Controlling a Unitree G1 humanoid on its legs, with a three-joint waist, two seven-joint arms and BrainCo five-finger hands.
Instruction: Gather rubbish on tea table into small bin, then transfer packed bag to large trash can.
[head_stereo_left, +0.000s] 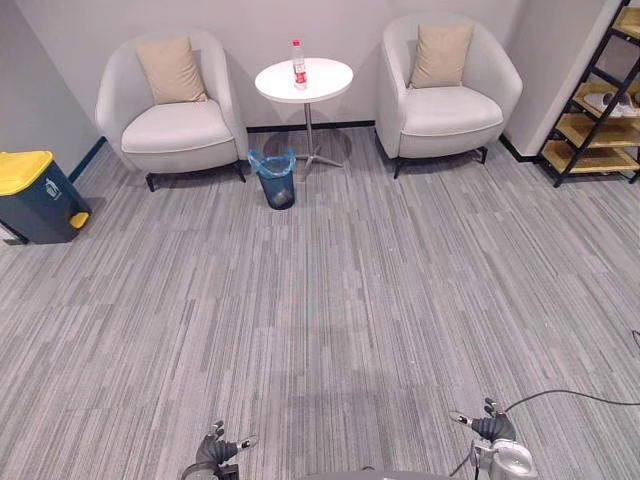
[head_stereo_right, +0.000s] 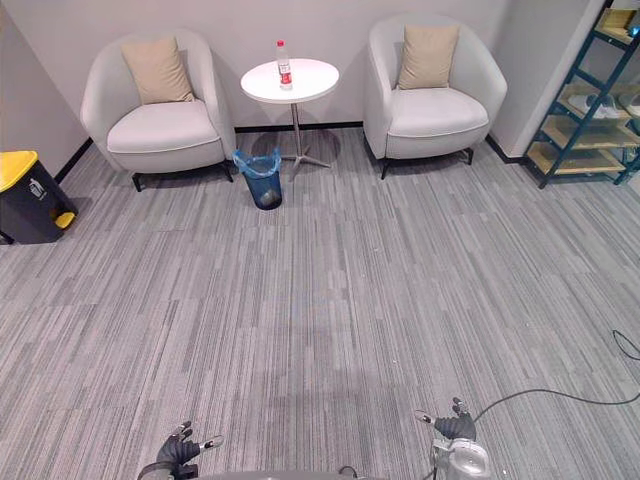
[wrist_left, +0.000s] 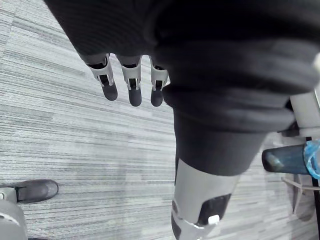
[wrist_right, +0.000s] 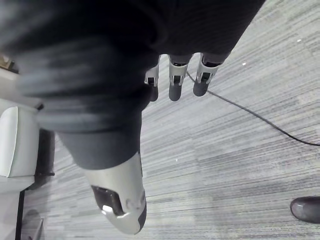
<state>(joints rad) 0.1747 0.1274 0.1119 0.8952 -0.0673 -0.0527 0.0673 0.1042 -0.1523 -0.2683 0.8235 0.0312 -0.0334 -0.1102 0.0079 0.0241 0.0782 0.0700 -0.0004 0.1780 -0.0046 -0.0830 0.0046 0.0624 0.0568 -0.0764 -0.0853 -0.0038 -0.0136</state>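
Far across the room a plastic bottle (head_stereo_left: 299, 65) with a red label stands upright on the round white tea table (head_stereo_left: 326, 82). On the carpet by the table's foot sits the small bin (head_stereo_left: 275, 178), lined with a blue bag. The large dark trash can (head_stereo_left: 36, 196) with a yellow lid stands against the left wall. My left hand (head_stereo_left: 215, 450) and right hand (head_stereo_left: 491, 430) hang low at the near edge, far from the table. In the wrist views the left hand's fingers (wrist_left: 131, 82) and the right hand's fingers (wrist_right: 176, 80) are relaxed and hold nothing.
Two pale armchairs (head_stereo_left: 175, 125) (head_stereo_left: 448, 105), each with a beige cushion, flank the table. A black-framed shelf unit (head_stereo_left: 598, 110) stands at the right wall. A wide stretch of grey striped carpet (head_stereo_left: 330, 300) lies between me and the table.
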